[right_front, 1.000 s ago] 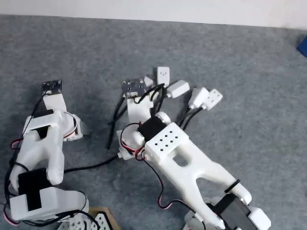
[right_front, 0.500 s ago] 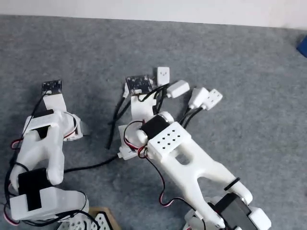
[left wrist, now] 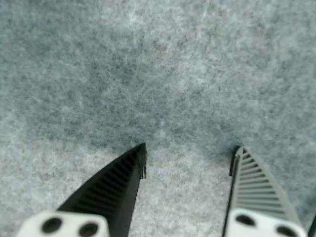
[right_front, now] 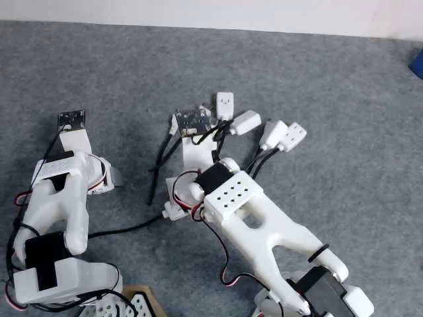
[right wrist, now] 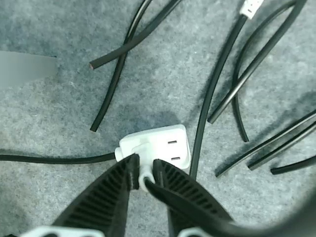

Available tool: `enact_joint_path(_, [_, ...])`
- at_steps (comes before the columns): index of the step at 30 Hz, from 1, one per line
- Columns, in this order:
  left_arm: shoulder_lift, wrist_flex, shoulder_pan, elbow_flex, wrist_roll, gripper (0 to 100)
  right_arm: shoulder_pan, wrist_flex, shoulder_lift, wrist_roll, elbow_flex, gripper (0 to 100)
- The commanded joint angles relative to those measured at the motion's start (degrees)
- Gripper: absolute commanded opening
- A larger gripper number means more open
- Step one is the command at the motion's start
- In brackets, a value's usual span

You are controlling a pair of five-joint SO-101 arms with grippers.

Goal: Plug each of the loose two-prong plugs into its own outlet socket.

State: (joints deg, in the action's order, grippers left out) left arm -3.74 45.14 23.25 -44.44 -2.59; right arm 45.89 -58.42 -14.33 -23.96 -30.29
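My right gripper [right wrist: 144, 165] is shut on a white plug, above a white outlet socket [right wrist: 160, 144] lying on the grey felt. The socket's two slots face up, and its black cable [right wrist: 54, 159] runs off sideways. In the high view this socket [right_front: 170, 210] peeks out beside the right arm's wrist [right_front: 197, 148]. Farther back lie another white socket [right_front: 225, 104], a white plug [right_front: 244, 122], and a plug [right_front: 273, 134] next to a socket [right_front: 294, 135], all on black cables. My left gripper [left wrist: 190, 153] is open over bare felt, on the left arm [right_front: 66, 172].
Loose black cables [right wrist: 227, 74] cross the felt just beyond the socket. A wooden block [right_front: 144, 296] sits at the front edge between the arm bases. A blue object [right_front: 417, 63] pokes in at the right edge. The felt's back edge [right_front: 211, 26] runs along the top.
The right arm's wrist has shifted slightly to the right, toward the cluster of white plugs. The left arm has stayed still.
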Motion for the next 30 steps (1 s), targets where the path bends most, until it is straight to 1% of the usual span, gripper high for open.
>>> enact_joint_path(1, [-1.36,-0.62,0.31,0.92,0.35,27,-0.66,1.01,-0.31,-0.35,0.48,0.6])
enact_joint_path(9, [-1.36,-0.62,0.4,0.92,0.35,27,0.13,1.1,1.19,-0.35,0.48,0.6])
enact_joint_path(15, [-1.45,-0.62,0.4,0.92,0.35,27,3.47,1.54,13.05,-0.26,4.44,0.6])
enact_joint_path(20, [-1.45,-0.62,0.48,0.92,0.35,27,3.38,-0.57,20.44,-0.26,8.75,0.6])
enact_joint_path(30, [-1.45,-0.62,0.48,0.92,0.35,27,3.47,-0.75,21.23,-0.26,9.01,0.6])
